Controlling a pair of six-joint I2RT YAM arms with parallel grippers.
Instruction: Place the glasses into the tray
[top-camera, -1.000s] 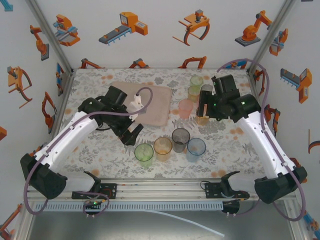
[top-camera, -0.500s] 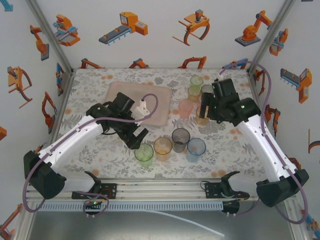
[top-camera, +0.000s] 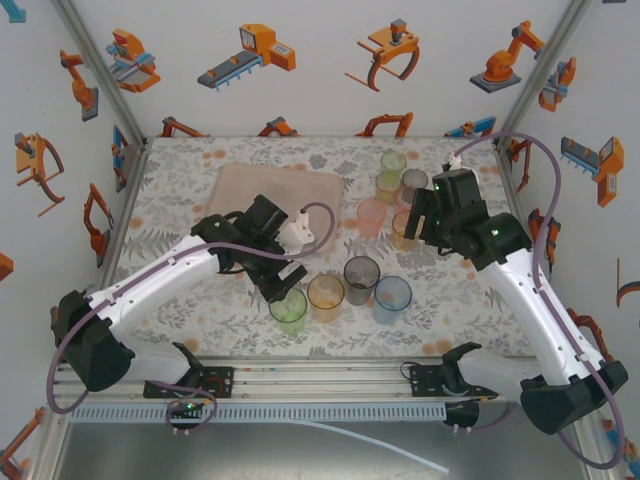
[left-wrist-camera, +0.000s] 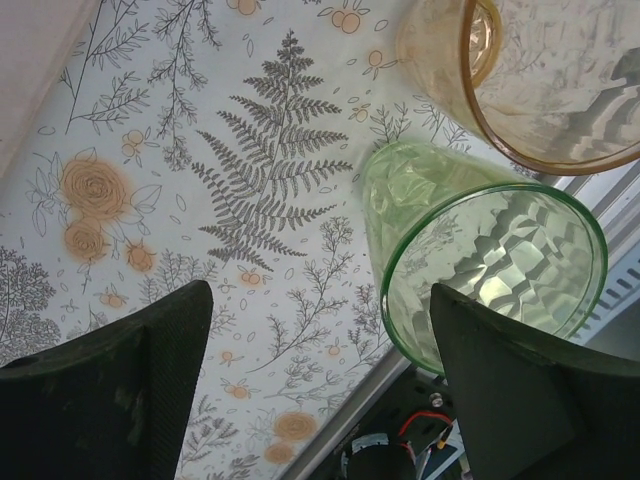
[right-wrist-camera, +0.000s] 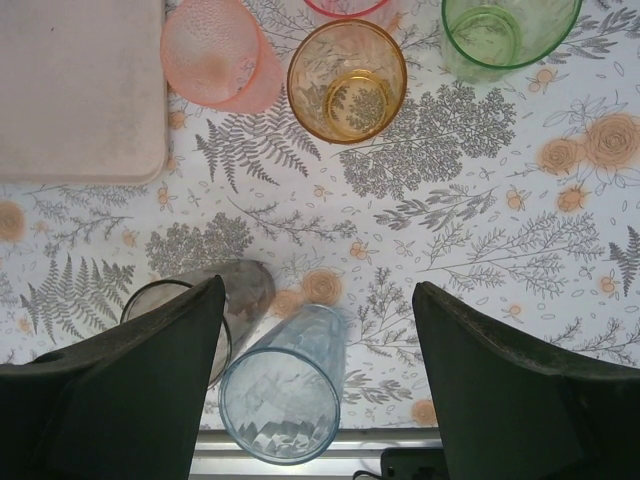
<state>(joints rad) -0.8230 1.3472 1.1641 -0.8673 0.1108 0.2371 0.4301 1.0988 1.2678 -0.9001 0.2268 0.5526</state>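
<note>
Glasses (top-camera: 371, 216) all stand upright on the floral table (top-camera: 180, 290); I find none in the tray (top-camera: 250, 185). The tray lies flat at the back left of the table. To its right and nearer me, the left gripper (left-wrist-camera: 320, 290) hangs low over the near row, its fingers (left-wrist-camera: 130, 400) spread wide. The green glass (left-wrist-camera: 480, 270) stands below them, mostly beyond the right-hand finger; from the wrist view I cannot tell whether that finger touches the rim. Just beside it comes the orange glass (left-wrist-camera: 540, 80), then the grey glass (top-camera: 361, 278) set slightly farther back, then the blue glass (top-camera: 392, 298) just beside the grey one. Behind this row the pink glass (right-wrist-camera: 215, 55) stands near the tray's right edge, with the amber glass (right-wrist-camera: 347, 78) just to its right. At the back are a second green glass (top-camera: 394, 161), a yellow glass (top-camera: 388, 184) and a second grey glass (top-camera: 414, 180), close together. The right gripper (right-wrist-camera: 320, 288) hangs above the table beside the amber glass, fingers wide, nothing between them.
</note>
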